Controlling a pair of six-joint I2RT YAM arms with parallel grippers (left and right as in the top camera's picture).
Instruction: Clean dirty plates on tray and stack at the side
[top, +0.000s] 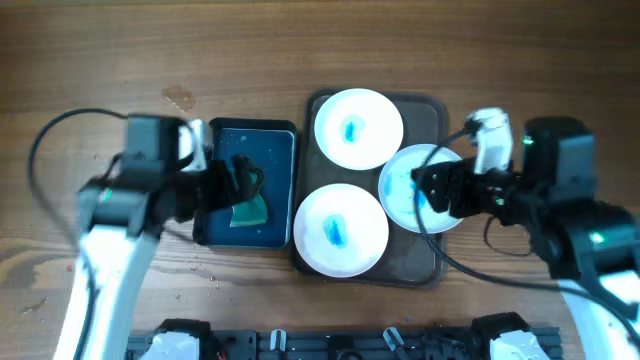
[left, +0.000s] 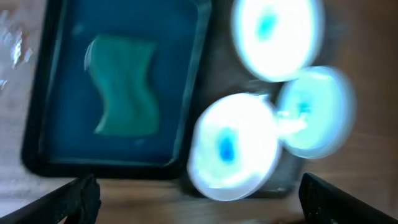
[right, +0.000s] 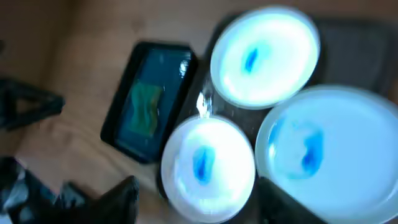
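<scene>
Three white plates with blue smears lie on the dark brown tray (top: 425, 110): one at the back (top: 358, 128), one at the front (top: 340, 230), and one at the right (top: 405, 185) overhanging the tray's right edge. My right gripper (top: 437, 190) hovers over the right plate, open and empty. In the right wrist view its fingers (right: 199, 205) spread around the front plate (right: 208, 165), with the right plate (right: 329, 155) large beside it. My left gripper (top: 240, 180) is open and empty above the basin; in the left wrist view its fingers (left: 199, 199) are wide apart.
A dark blue-black basin (top: 222, 140) holding a green sponge (top: 250, 213) stands directly left of the tray. It also shows in the left wrist view (left: 37, 124) with the sponge (left: 124, 87). Bare wooden table surrounds both.
</scene>
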